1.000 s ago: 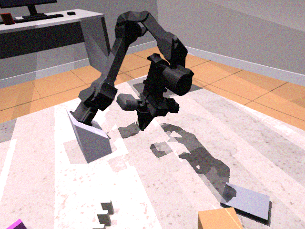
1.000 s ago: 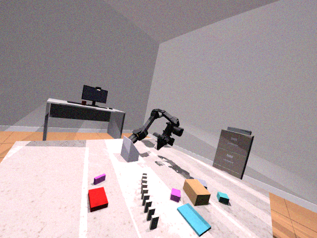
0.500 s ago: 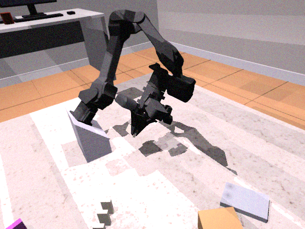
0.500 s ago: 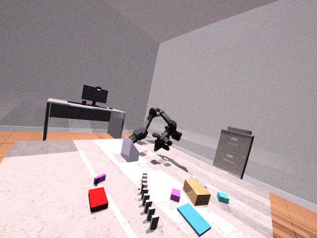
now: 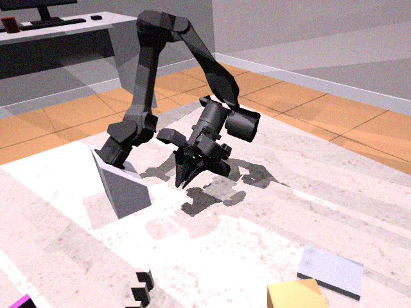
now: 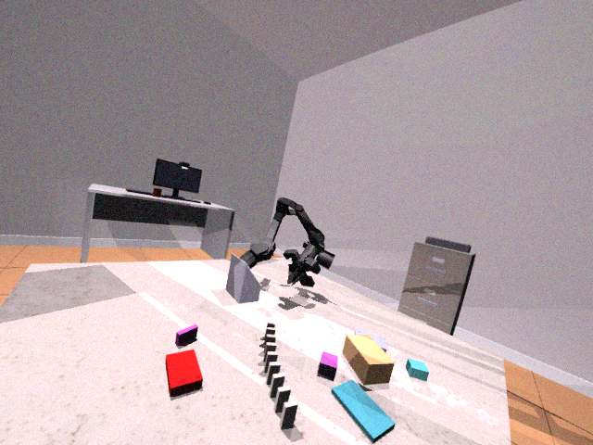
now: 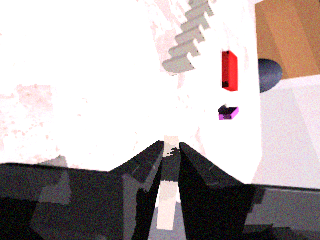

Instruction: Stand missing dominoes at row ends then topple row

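My gripper (image 5: 180, 187) (image 6: 290, 284) (image 7: 170, 148) is shut on a domino (image 7: 171, 161), a thin piece seen between the fingertips in the wrist view; in the top and exterior views it is too small to make out. The gripper is tilted, above the table beyond the far end of the row, with space between it and the row. Several dominoes stand upright in a slightly curved row; the nearest to the exterior view (image 6: 288, 414) is at one end, and the far-end domino (image 5: 144, 277) (image 7: 179, 64) is nearest the arm. No domino is seen lying loose.
A grey wedge (image 5: 128, 190) (image 6: 243, 282) stands by the arm's base. Left of the row are a red block (image 6: 183, 371) and a purple block (image 6: 186, 335). Right of it are a magenta block (image 6: 328, 365), yellow block (image 6: 369, 358), blue slab (image 6: 362, 408), teal block (image 6: 417, 369) and pale slab (image 5: 331, 270).
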Controlling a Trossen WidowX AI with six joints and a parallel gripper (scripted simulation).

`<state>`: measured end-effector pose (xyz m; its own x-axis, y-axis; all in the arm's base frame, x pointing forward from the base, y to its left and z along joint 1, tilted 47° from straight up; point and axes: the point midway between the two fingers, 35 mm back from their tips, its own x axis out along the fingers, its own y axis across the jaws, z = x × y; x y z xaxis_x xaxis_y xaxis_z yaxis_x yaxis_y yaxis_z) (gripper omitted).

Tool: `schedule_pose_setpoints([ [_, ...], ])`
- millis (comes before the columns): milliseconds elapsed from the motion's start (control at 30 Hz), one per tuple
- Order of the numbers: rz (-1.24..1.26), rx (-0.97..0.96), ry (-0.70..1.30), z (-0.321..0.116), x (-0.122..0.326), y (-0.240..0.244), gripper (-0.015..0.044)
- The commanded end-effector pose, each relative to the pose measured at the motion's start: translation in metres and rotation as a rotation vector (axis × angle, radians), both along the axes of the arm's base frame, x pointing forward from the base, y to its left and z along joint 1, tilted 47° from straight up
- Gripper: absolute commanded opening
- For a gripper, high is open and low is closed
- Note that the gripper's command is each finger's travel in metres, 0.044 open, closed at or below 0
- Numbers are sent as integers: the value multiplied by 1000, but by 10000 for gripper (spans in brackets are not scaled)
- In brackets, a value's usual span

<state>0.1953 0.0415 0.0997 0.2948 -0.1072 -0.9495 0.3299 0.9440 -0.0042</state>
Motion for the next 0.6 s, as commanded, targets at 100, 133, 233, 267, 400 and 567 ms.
schedule_pose_setpoints([
  [100, -45, -68, -118, -1, 3, 0, 26],
  [133, -52, -76, -137, -1, 4, 0, 26],
  [233, -71, -96, -196, 0, 6, 2, 26],
  [267, -78, -102, -216, 1, 7, 2, 26],
  [400, -106, -118, -301, 4, 9, 4, 26],
  [567, -142, -125, -411, 8, 12, 7, 26],
])
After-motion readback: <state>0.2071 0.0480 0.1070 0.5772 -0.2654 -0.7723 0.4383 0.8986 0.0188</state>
